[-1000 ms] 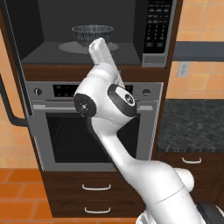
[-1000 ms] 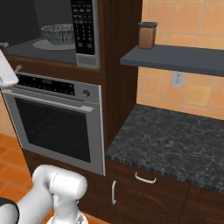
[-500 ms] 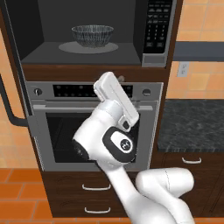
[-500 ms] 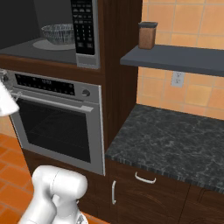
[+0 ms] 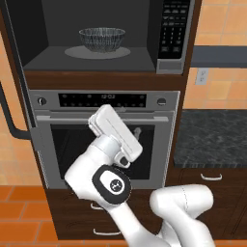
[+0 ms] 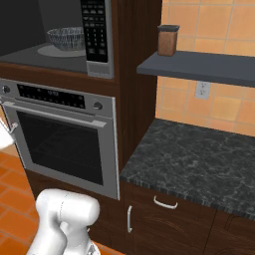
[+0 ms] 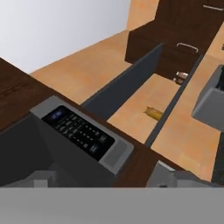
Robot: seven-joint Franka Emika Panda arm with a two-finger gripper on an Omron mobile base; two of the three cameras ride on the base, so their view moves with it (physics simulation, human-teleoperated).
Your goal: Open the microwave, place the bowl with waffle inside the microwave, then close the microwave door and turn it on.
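Inside the open microwave, the bowl sits on the turntable; keypad at 3 o'clock, oven at 6 o'clock fronted by the arm; tool jaws wide, empty.

Both base views face the microwave; hand view tilts sideways.

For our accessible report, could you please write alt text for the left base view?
A bowl sits on the round turntable inside the open microwave, whose black keypad column is at the right. Below it is a silver oven, and the white robot arm is folded low in front of the oven's dark window. A dark stone counter lies to the right.
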